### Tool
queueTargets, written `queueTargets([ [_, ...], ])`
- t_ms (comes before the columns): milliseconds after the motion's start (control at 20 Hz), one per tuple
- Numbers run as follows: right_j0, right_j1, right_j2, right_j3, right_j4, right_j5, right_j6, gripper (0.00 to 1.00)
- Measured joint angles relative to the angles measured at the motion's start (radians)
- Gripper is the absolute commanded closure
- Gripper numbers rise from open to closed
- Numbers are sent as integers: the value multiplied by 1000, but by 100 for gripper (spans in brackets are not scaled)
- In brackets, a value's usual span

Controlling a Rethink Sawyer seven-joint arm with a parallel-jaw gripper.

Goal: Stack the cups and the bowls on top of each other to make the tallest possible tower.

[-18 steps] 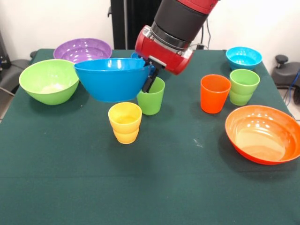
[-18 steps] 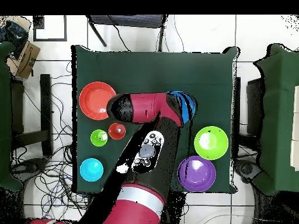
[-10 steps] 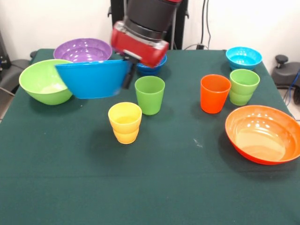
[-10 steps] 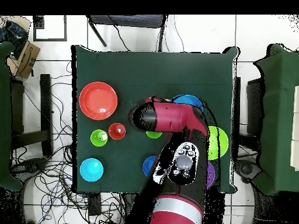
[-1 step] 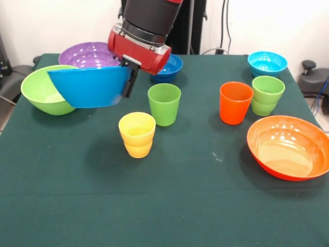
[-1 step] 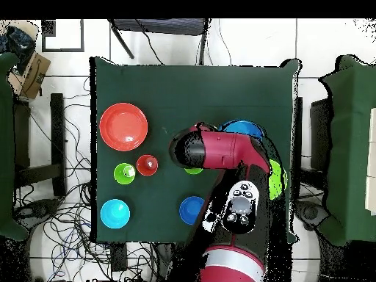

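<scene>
- Here the gripper (image 5: 128,82) is clamped on the rim of the large blue bowl (image 5: 87,86), one dark finger (image 5: 129,85) showing outside the wall, and the bowl hangs clear of the green tablecloth (image 5: 169,206).
- The blue bowl is tilted, its gripped side higher, and it overlaps the front of the lime green bowl (image 5: 41,92) in the front view; whether the two touch cannot be told.
- The purple bowl (image 5: 85,54) sits just behind the lime green bowl, toward the table's back edge.
- The small dark blue bowl (image 5: 172,66) stands behind the green cup (image 5: 164,104), partly hidden by the red wrist of the arm (image 5: 139,43).
- The green cup is upright just beside the held blue bowl, and the yellow cup (image 5: 137,135) stands near the green cup, closer to the camera.
- The orange cup (image 5: 235,103) is well apart from the green cup, and the light green cup (image 5: 267,95) stands just beside the orange cup.
- The turquoise bowl (image 5: 267,63) sits behind the light green cup.
- The orange bowl (image 5: 288,146) rests near the orange cup, toward the front edge.
- From overhead the arm (image 6: 220,150) covers most of the blue bowl, leaving only a sliver of its rim (image 6: 242,126) visible, while the orange bowl (image 6: 123,126), turquoise bowl (image 6: 115,213) and dark blue bowl (image 6: 192,209) lie in plain sight.
</scene>
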Motion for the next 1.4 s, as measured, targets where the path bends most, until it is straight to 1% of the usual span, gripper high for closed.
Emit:
queueTargets([
  [150,9,4,3,-9,0,8,0,100],
  [400,31,20,9,-34,0,53,0,100],
  [700,53,40,14,-74,1,154,0,100],
  [800,57,51,14,-94,1,196,0,100],
  [850,59,60,14,-114,2,234,0,100],
  [1050,64,79,14,-159,4,311,0,100],
  [1350,68,104,14,-213,6,374,0,100],
  [1400,69,119,14,-239,10,400,0,100],
])
